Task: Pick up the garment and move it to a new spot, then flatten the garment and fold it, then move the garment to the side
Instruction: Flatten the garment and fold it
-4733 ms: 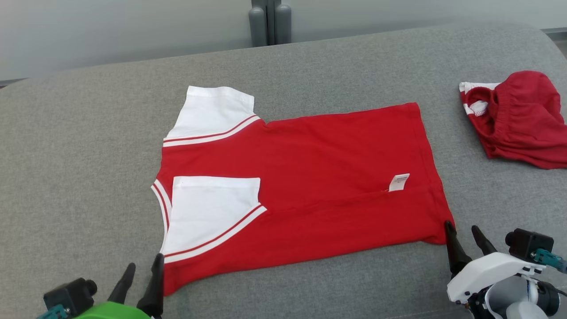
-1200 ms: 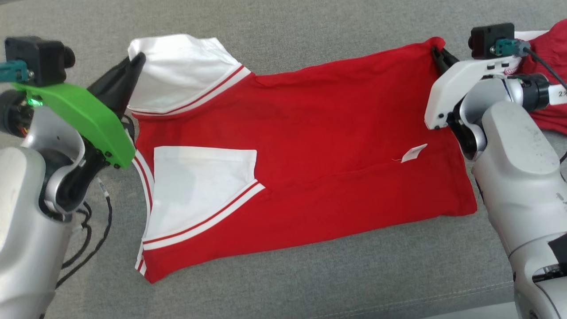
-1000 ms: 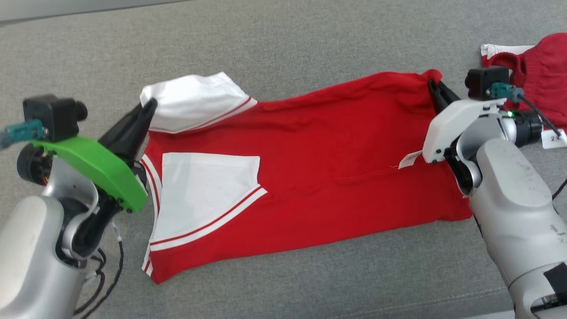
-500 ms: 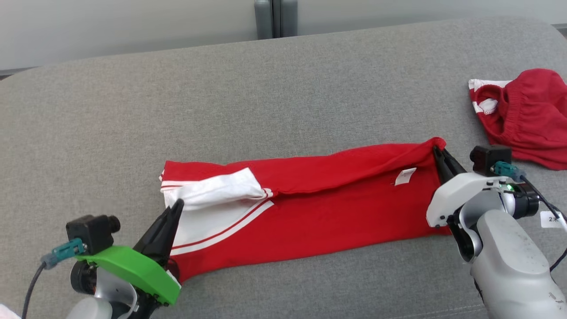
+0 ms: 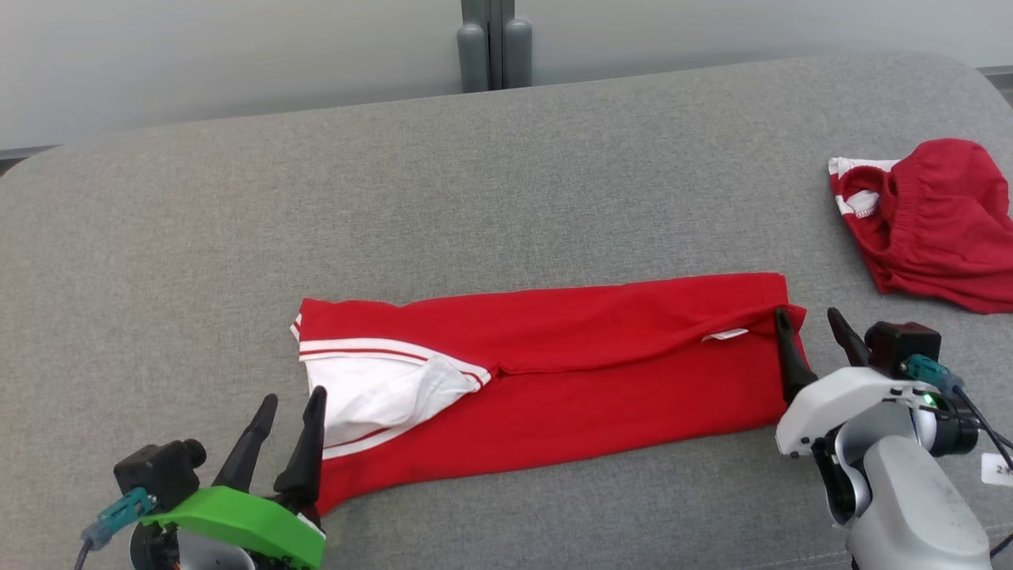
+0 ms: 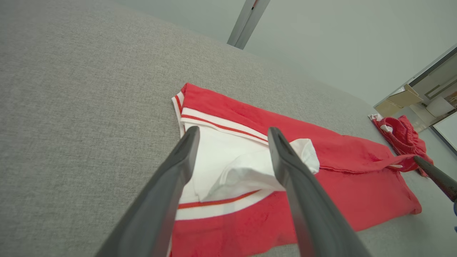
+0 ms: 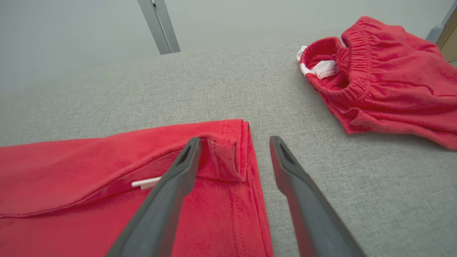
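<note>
Left gripper [image 5: 294,396] and right gripper [image 5: 806,314] are shown with fingers spread, nothing pinched. The shirt [image 5: 593,372], red, folded into a long band with a white striped sleeve [image 5: 380,388], is laid on a grey cushion [image 5: 475,198] between them. The sleeve end lies just ahead of the left gripper, and the hem corner lies between the right fingers.

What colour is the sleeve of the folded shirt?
The sleeve is white, red-striped; left wrist view.

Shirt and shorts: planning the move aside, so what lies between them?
Bare grey cushion between the folded shirt and the red shorts, plain in the head view.
</note>
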You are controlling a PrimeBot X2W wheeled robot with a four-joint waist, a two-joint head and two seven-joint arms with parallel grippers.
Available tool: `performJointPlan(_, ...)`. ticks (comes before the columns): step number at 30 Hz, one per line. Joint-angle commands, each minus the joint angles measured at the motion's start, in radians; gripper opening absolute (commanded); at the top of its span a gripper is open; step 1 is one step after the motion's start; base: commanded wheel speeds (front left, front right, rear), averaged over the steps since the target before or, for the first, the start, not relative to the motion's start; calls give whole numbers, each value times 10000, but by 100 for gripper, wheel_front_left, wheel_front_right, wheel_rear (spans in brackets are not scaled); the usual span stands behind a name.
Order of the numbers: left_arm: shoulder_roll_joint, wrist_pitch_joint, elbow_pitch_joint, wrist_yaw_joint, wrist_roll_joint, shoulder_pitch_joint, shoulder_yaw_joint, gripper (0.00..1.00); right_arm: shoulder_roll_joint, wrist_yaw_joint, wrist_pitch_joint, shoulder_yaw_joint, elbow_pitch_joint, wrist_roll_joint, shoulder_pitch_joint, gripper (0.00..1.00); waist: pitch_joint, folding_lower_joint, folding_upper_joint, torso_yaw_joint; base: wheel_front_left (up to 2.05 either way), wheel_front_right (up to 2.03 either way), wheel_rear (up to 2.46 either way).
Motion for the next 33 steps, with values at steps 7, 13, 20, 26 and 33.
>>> performJointPlan(7, -118, -1028, -781, 672, 532, 856, 549, 100, 286, -5, -378, -1048, -1277, -188, 1589, 100, -447, 1, 0, 118, 0, 0, 0)
performJointPlan(13, -185, -1196, -1285, 1057, 1002, 1169, 633, 100, 480, -5, -28, -1438, -2366, -349, 2284, 100, -552, 1, 0, 187, 0, 0, 0)
performJointPlan(20, -281, -1227, -1422, 1288, 1553, 1013, 363, 100, 560, -5, 783, -1957, -2842, -737, 1745, 100, -437, 1, 0, 577, 0, 0, 0)
performJointPlan(26, -295, -1215, -1411, 1362, 1677, 975, 279, 100, 524, -5, 1686, -2508, -2598, -1215, 918, 100, -397, 1, 0, 1000, 0, 0, 0)
performJointPlan(33, -280, -1196, -1400, 1404, 1672, 985, 258, 100, 141, -5, 3129, -2310, -1500, -1525, 664, 100, -394, 1, 0, 1370, 0, 0, 0)
